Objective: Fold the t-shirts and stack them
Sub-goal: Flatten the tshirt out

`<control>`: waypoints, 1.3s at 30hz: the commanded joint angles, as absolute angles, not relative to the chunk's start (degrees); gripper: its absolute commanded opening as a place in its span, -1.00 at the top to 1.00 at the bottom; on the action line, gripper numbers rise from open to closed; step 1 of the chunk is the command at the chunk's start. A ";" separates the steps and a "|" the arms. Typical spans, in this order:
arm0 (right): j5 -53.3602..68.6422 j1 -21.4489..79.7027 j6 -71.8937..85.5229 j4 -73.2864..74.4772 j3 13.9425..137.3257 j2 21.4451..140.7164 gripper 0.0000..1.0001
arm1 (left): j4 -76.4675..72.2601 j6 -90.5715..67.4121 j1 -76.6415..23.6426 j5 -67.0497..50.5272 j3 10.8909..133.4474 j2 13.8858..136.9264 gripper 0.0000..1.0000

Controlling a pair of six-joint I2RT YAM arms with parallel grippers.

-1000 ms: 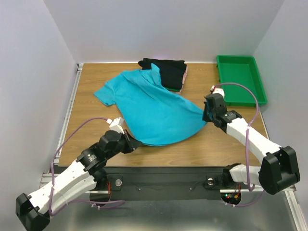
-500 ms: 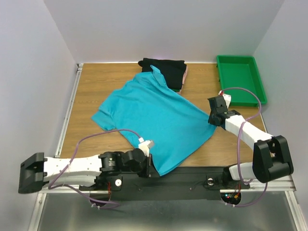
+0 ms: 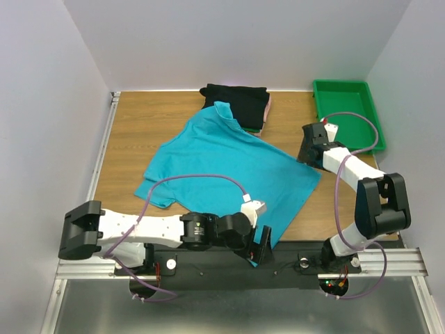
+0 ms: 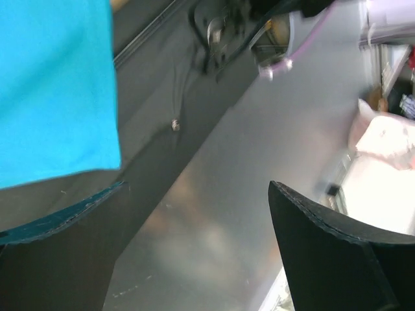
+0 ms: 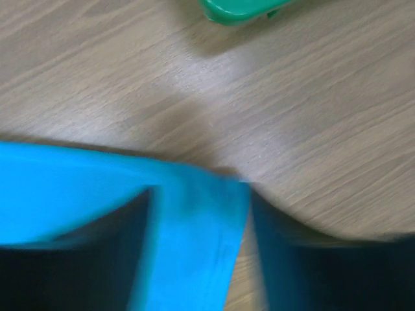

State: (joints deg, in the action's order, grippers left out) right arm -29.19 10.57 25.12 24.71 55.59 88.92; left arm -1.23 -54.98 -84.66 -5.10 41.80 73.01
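Note:
The teal t-shirt lies spread slantwise across the wooden table, and its near corner hangs over the front edge. My left gripper is at that corner above the black rail. In the left wrist view it is open with nothing between the fingers, and the teal cloth lies up to the left. My right gripper sits at the shirt's right corner. The right wrist view is blurred. There my right gripper stands open, with a strip of teal cloth lying loose in the gap. A teal sleeve overlaps a folded black t-shirt, which lies on a pink one.
A rigid green tray stands at the back right, close behind the right gripper, and its edge shows in the right wrist view. Bare wood lies left of the teal shirt. White walls close in three sides.
My left arm swept right along the near edge, dragging the teal shirt's lower hem with it. The shirt now lies flatter. Both grippers went from shut to open and let the cloth go.

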 commanded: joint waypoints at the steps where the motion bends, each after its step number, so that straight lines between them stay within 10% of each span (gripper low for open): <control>1: -30.43 9.84 26.28 28.21 59.59 86.93 -0.99 | 10.69 -50.10 -84.38 7.70 49.74 67.78 -0.97; 12: -2.47 19.50 32.95 22.95 47.03 63.81 -1.00 | 20.23 -55.11 -52.32 36.65 42.55 41.58 -0.97; 22: -13.61 24.26 36.65 20.92 49.03 79.35 -1.00 | 4.48 -38.07 -15.84 3.36 50.26 69.23 -0.97; 39: -13.98 16.36 26.90 18.19 63.97 105.89 -1.00 | -2.63 -39.02 -5.89 -4.39 44.77 90.09 -0.97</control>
State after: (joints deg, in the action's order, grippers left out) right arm -15.05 18.28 30.06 20.18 61.25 101.38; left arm -0.64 -37.98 -5.63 -1.85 50.22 91.33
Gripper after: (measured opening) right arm 0.998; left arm 0.985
